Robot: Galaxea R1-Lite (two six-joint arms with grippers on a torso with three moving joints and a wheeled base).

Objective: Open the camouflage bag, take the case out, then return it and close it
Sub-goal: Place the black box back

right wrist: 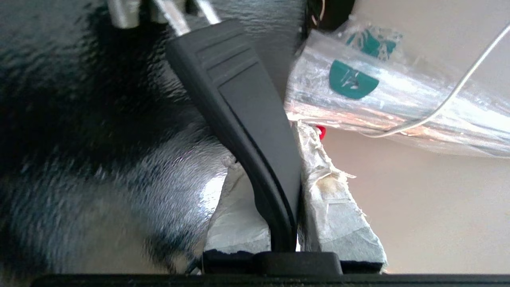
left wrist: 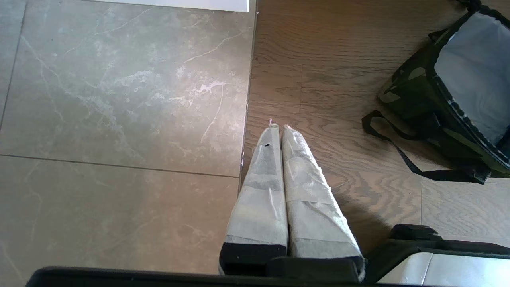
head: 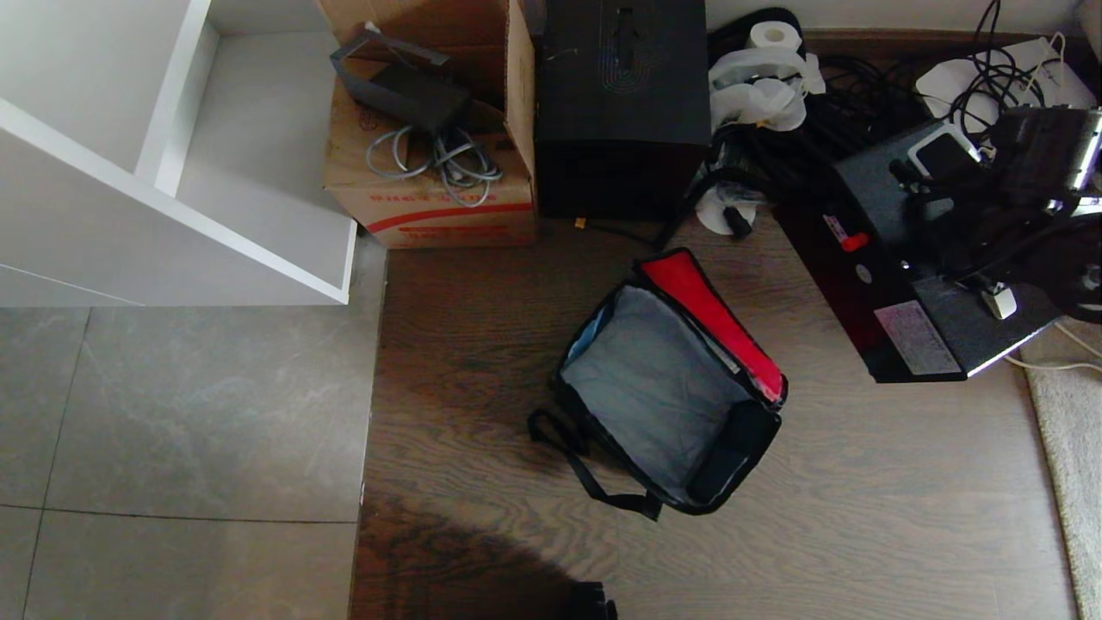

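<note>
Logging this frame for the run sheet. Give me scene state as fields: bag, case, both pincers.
bag: camouflage bag on the wood floor, flap open with red lining up, grey interior empty
case: black case out of the bag, at the head view's right edge
right pincer: right pincer shut on the case's handle
left pincer: left pincer shut, holding nothing, over the floor beside the bag
task stage: case removed, not yet returned
</note>
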